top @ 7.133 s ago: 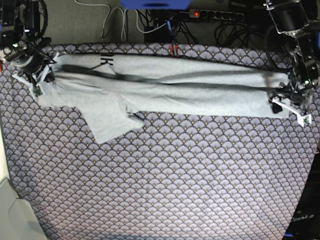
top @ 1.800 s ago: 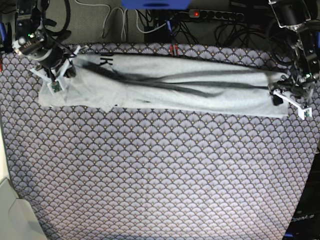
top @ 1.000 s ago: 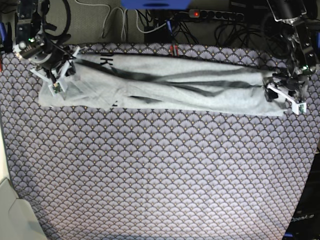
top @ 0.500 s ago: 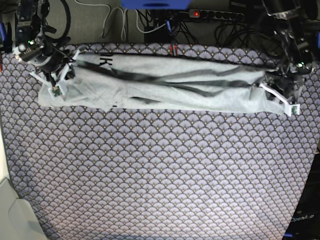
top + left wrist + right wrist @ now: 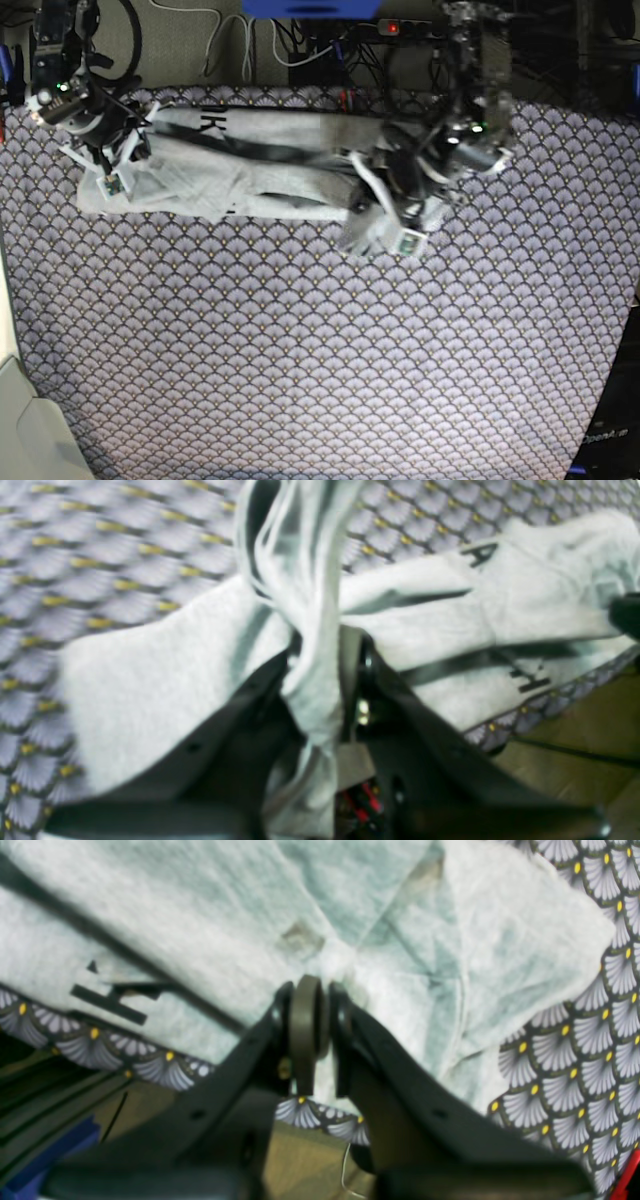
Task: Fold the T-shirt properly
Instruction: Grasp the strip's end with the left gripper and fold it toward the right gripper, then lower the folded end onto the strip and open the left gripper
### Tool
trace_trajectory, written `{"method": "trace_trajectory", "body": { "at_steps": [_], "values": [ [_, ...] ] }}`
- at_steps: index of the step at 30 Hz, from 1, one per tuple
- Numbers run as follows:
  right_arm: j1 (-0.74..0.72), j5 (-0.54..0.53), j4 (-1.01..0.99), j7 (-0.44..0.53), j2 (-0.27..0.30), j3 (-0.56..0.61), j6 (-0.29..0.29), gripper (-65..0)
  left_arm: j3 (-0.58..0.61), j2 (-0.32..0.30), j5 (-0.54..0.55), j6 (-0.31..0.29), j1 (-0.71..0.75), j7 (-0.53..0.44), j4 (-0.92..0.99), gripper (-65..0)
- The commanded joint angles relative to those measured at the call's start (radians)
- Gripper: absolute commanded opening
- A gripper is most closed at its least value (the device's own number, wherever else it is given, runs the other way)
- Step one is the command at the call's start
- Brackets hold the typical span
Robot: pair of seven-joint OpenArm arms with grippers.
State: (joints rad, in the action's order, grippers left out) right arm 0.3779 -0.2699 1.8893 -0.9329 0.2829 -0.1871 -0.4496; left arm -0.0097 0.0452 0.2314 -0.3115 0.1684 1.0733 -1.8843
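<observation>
The T-shirt lies in a long band along the far side of the tablecloth, running side to side in the base view, with its black letters near the far edge. One end of the band is lifted and bunched near the middle of the cloth, and the left gripper has it. In the left wrist view the left gripper is pinching a thick rope of grey cloth, and the rest of the shirt stretches away from it toward the other arm. The right gripper sits on the other end of the shirt, at the corner of the table. In the right wrist view its jaws are squeezed together with the tips against the cloth, and it looks like they pinch a fold there, though the tips hide it. So the shirt's long line runs from one gripper to the other. The left arm reaches far across the table, bent low with its gripper pointing down. The right arm is tucked in at its own corner. I think the next move is to bring the lifted end over to the pinned end.
</observation>
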Motion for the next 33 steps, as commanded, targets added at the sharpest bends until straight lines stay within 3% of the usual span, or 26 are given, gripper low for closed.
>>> {"method": "trace_trajectory", "body": {
  "at_steps": [1, 6, 12, 19, 21, 26, 29, 31, 33],
  "values": [
    [-0.004, -0.007, 0.014, 0.013, 0.012, -0.005, -0.001, -58.0, 0.018, 0.029, -0.008, -0.001, -0.01, -0.017, -0.001, -64.6],
    [-0.004, -0.007, 0.014, 0.013, 0.012, -0.005, -0.001, -58.0, 0.146, 0.107, -0.116, -0.001, -0.065, -0.018, 0.079, -64.6],
    [-0.004, -0.007, 0.014, 0.012, 0.012, -0.005, -0.001, -57.7, 0.241, 0.112, -0.126, -0.001, -0.085, -0.086, 0.141, -64.6],
    [-0.004, -0.007, 0.014, 0.012, 0.016, -0.005, -0.001, -57.6, 0.253, 0.112, -0.117, -0.008, -0.079, -0.083, 0.173, -61.9],
    [-0.004, -0.007, 0.014, 0.012, 0.016, -0.005, -0.001, -57.6, 0.253, 0.112, -0.117, -0.01, -0.074, -0.081, 0.162, -55.0],
    [-0.004, -0.007, 0.014, 0.012, 0.016, -0.005, -0.001, -57.6, 0.254, 0.112, -0.114, -0.015, -0.071, -0.081, 0.162, -23.4],
    [-0.006, -0.007, 0.014, 0.012, 0.017, -0.005, -0.001, -57.6, 0.248, 0.107, -0.066, -0.015, -0.071, -0.081, 0.157, -8.7],
    [-0.017, -0.007, 0.014, 0.012, 0.017, -0.007, -0.001, -57.6, 0.245, 0.078, 0.001, -0.008, -0.071, -0.092, 0.117, -2.1],
    [-0.02, -0.007, 0.014, 0.012, 0.017, -0.013, -0.001, -57.6, 0.233, 0.048, 0.078, -0.004, -0.071, -0.094, 0.062, 0.0]
  ]
}}
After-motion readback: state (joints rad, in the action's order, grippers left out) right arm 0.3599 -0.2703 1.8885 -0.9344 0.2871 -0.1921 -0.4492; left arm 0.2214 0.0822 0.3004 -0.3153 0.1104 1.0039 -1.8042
